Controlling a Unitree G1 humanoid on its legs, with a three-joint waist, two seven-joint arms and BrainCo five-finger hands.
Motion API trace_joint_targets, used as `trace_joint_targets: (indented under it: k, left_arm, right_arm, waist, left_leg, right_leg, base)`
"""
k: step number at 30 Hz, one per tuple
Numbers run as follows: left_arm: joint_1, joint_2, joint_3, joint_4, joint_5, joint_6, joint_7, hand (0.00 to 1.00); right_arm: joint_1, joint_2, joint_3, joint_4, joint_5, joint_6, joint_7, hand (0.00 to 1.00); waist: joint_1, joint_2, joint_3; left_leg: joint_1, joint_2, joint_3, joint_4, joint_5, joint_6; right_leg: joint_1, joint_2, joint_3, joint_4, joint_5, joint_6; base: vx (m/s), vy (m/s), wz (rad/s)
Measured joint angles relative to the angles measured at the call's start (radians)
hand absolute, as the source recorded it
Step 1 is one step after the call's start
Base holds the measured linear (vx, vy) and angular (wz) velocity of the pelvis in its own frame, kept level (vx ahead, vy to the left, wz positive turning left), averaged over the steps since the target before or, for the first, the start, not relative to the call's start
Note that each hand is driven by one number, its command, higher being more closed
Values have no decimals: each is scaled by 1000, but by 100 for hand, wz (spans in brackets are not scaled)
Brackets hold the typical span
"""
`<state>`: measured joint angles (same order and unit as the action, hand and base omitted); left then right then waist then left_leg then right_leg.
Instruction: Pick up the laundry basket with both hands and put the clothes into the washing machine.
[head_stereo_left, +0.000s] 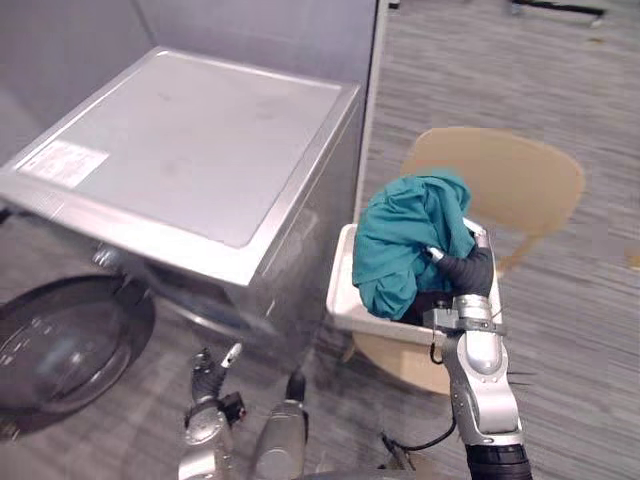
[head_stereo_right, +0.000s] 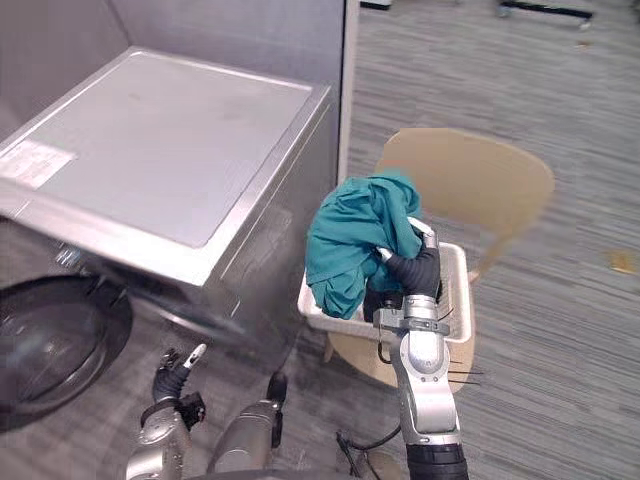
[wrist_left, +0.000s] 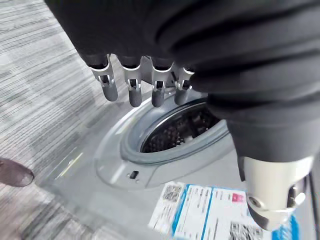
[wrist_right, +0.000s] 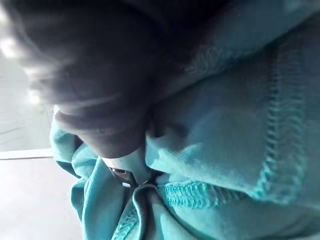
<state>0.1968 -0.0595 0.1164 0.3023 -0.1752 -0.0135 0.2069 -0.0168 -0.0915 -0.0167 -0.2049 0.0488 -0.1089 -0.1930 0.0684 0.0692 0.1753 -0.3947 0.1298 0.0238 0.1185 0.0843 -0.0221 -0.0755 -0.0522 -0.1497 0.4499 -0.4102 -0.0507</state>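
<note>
Grey striped carpet runs under a silver washing machine (head_stereo_left: 190, 150) whose round door (head_stereo_left: 60, 340) hangs open at the front. Just beside it a white laundry basket (head_stereo_left: 345, 290) sits on a tan chair (head_stereo_left: 510, 175) and is not being carried. The right hand (head_stereo_left: 468, 272) has its fingers curled into a teal garment (head_stereo_left: 405, 240), bunched up above the basket's rim. The left hand (head_stereo_left: 207, 380) hangs low by the washer, fingers relaxed and holding nothing. I'd call this the loading step. Next the garment must swing leftward and down to the drum (wrist_left: 180, 132), clearing the machine's corner.
</note>
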Motion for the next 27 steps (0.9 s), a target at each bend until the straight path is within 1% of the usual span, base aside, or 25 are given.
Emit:
trace_joint_targets:
  k: [1,2,3,4,5,6,7,8,9,10,11,12,13,14,16,17,18,22,23,25,26,27]
  left_arm:
    - [12,1,-8,-37,-5,0,-10,0]
    - [40,4,-26,-125,-9,-6,-19,0]
    - [55,12,-38,-203,-9,-24,-36,0]
    - [54,17,-40,-226,-9,-39,-45,0]
    - [40,31,-48,-257,-9,-58,-63,0]
    - [21,48,-68,-277,-9,-76,-82,0]
    - [11,58,-82,-285,-9,-82,-89,0]
    - [-9,77,-112,-292,-8,-85,-101,0]
    - [-59,101,-174,-294,18,-92,-137,0]
    - [-80,114,-202,-294,26,-93,-146,0]
    - [-119,152,-268,-293,44,-98,-164,0]
    - [-145,188,-313,-293,64,-106,-175,0]
    - [-168,228,-353,-291,86,-110,-188,0]
    - [-177,243,-368,-287,101,-112,-191,0]
    - [-198,266,-389,-261,151,-126,-208,0]
    - [-203,270,-392,-255,155,-128,-208,0]
    - [-218,281,-402,-232,177,-129,-208,0]
    - [-225,296,-430,-201,228,-128,-207,0]
    - [-230,298,-441,-184,239,-128,-206,100]
    - [-249,298,-451,-151,278,-125,-199,100]
    - [-263,298,-455,-133,302,-121,-186,100]
    - [-266,295,-455,-130,310,-117,-176,100]
  right_arm:
    - [-5,-3,-12,9,0,5,-1,100]
    - [-6,-5,-22,11,0,5,0,100]
    - [-15,-8,-19,19,-1,5,6,100]
    - [-23,-15,-17,32,-1,5,17,100]
    - [-33,-16,-13,52,-2,7,31,100]
    - [-59,-29,-7,89,-4,7,50,100]
    - [-75,-39,1,113,-4,8,58,100]
    - [-96,-54,7,143,-7,8,69,100]
    - [-124,-78,8,182,-21,9,91,100]
    - [-138,-86,9,201,-24,9,99,100]
    - [-169,-96,22,245,-26,10,112,100]
    - [-193,-93,38,274,-27,10,121,100]
    - [-216,-88,70,302,-30,11,133,100]
    - [-220,-87,92,305,-32,14,141,100]
    - [-232,-86,191,305,-33,15,180,100]
    - [-238,-83,216,305,-33,15,187,100]
    - [-249,-68,261,305,-33,18,201,100]
    - [-264,-21,324,309,-30,21,219,100]
    - [-264,-20,351,309,-21,21,220,100]
    - [-264,-19,384,309,-5,23,223,100]
    - [-264,-19,405,309,7,23,224,0]
    - [-264,-19,423,309,34,23,232,0]
  waist:
    - [1,-5,0]
    - [-2,-14,-3]
    - [1,-4,-6]
    - [1,0,-8]
    - [0,5,-12]
    - [0,12,-16]
    - [-2,20,-22]
    - [-4,24,-24]
    - [-13,33,-30]
    - [-25,36,-32]
    - [-41,40,-42]
    - [-48,37,-50]
    - [-41,22,-51]
    - [-36,18,-54]
    - [-25,15,-65]
    - [-24,16,-65]
    - [-24,15,-65]
    - [-24,9,-69]
    - [-24,6,-71]
    - [-24,1,-75]
    - [-26,-3,-77]
    - [-27,-6,-78]
  left_leg:
    - [8,-6,35,35,0,0]
    - [11,-10,71,128,-3,1]
    - [33,-7,65,218,-23,-20]
    - [54,-5,60,252,-52,-36]
    - [109,-1,58,282,-115,-44]
    - [175,7,61,270,-151,-48]
    - [208,10,63,246,-162,-48]
    - [262,11,63,186,-167,-52]
    - [333,15,61,28,-153,-61]
    - [350,16,58,-24,-139,-80]
    - [360,24,54,-92,-129,-95]
    - [364,28,49,-118,-133,-98]
    - [364,24,46,-124,-129,-93]
    - [365,17,48,-121,-128,-91]
    - [371,-9,45,-119,-119,-76]
    - [371,-14,43,-119,-116,-72]
    - [369,-25,35,-119,-108,-62]
    - [369,-30,32,-119,-101,-58]
    - [369,-30,31,-119,-99,-58]
    - [369,-31,29,-120,-94,-62]
    - [369,-28,28,-122,-91,-65]
    - [368,-25,28,-124,-89,-68]
  right_leg:
    - [-5,-11,-18,-9,16,-4]
    - [-18,-25,-50,-37,52,-13]
    - [-27,-22,-70,-81,96,-22]
    - [-29,-20,-81,-106,117,-25]
    - [-28,-15,-100,-155,157,-28]
    - [-24,-5,-115,-210,200,-31]
    - [-22,1,-125,-236,220,-31]
    - [-19,10,-137,-266,244,-29]
    - [-19,21,-184,-295,270,-22]
    - [-21,24,-206,-298,275,-19]
    - [-28,31,-243,-296,280,-11]
    - [-37,33,-256,-294,286,-4]
    - [-39,23,-256,-295,300,4]
    - [-38,17,-252,-295,304,9]
    - [-33,-4,-249,-288,312,22]
    - [-33,-9,-249,-286,314,25]
    - [-33,-20,-251,-281,317,29]
    - [-34,-25,-249,-277,324,30]
    - [-34,-24,-249,-276,325,29]
    - [-35,-20,-249,-275,326,27]
    - [-35,-16,-249,-275,328,25]
    - [-37,-14,-248,-275,329,23]
  base:
    - [-295,-169,108]
    - [-317,-182,79]
    - [-242,-118,69]
    - [-225,-54,54]
    - [-211,-22,51]
    - [-201,-8,46]
    - [-189,19,37]
    - [-180,39,59]
    - [-180,55,75]
    - [-193,86,101]
    - [-191,120,78]
    - [-190,149,57]
    - [-134,116,16]
    - [-109,115,1]
    - [-96,116,7]
    - [-92,126,16]
    - [-75,91,14]
    - [-65,36,4]
    - [-54,-11,0]
    - [-39,-17,-1]
    - [-35,-35,-3]
    - [-35,-44,-3]
